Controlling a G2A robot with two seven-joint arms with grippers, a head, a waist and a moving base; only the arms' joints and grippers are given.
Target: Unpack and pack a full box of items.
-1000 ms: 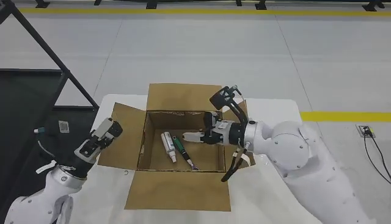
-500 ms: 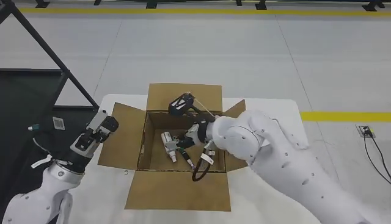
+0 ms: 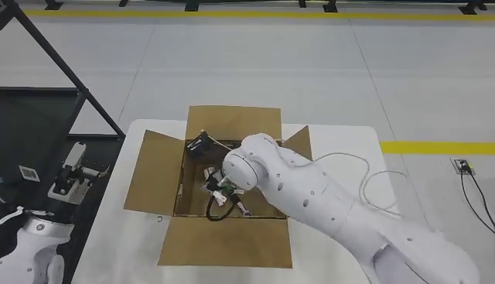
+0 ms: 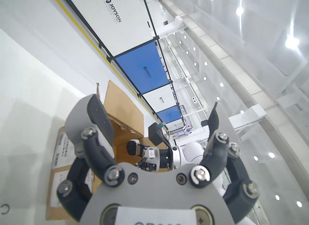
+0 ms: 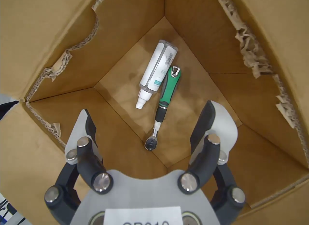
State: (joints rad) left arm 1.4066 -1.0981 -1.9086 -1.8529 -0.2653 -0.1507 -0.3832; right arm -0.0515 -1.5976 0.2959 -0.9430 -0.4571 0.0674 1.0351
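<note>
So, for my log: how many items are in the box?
2: a white spray bottle and a green-handled ratchet wrench, side by side on the brown cardboard box floor; more may be hidden.

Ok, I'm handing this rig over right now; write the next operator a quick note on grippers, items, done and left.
Right gripper: open, empty, at the mouth of the cardboard box, pointing down at the two items.
Left gripper: open, empty, held off to the side of the box.
Items: spray bottle and green-handled ratchet lie side by side on the box floor, touching.
Done: no grasp yet.
Left: probably lift both out, then repack.
</note>
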